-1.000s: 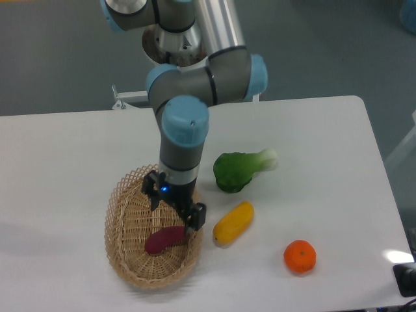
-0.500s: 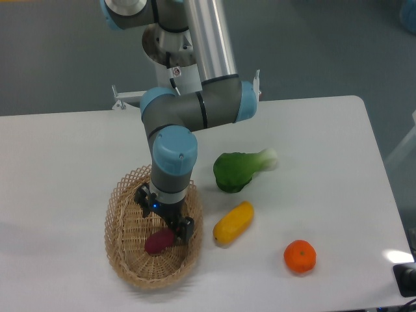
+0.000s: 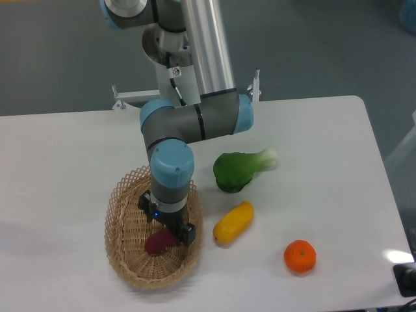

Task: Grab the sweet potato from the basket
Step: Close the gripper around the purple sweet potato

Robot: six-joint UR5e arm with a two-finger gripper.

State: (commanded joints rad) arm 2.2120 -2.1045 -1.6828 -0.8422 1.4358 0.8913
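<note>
The sweet potato (image 3: 156,244) is a dark reddish-purple tuber lying inside the oval wicker basket (image 3: 127,257) at the front left of the table. My gripper (image 3: 167,227) points straight down into the basket, directly over the tuber's right half, which it hides. Its fingers stand on either side of the tuber, but the wrist blocks the view of the tips, so I cannot tell whether they press on it.
A yellow oblong vegetable (image 3: 233,223) lies just right of the basket. Behind it sits a green leafy vegetable (image 3: 242,168). A round orange fruit (image 3: 299,256) rests at the front right. The table's front edge runs close below the basket.
The arm has shifted left and lowered into the basket, bringing the gripper from the tuber's right end down over it. The sweet potato has not visibly moved.
</note>
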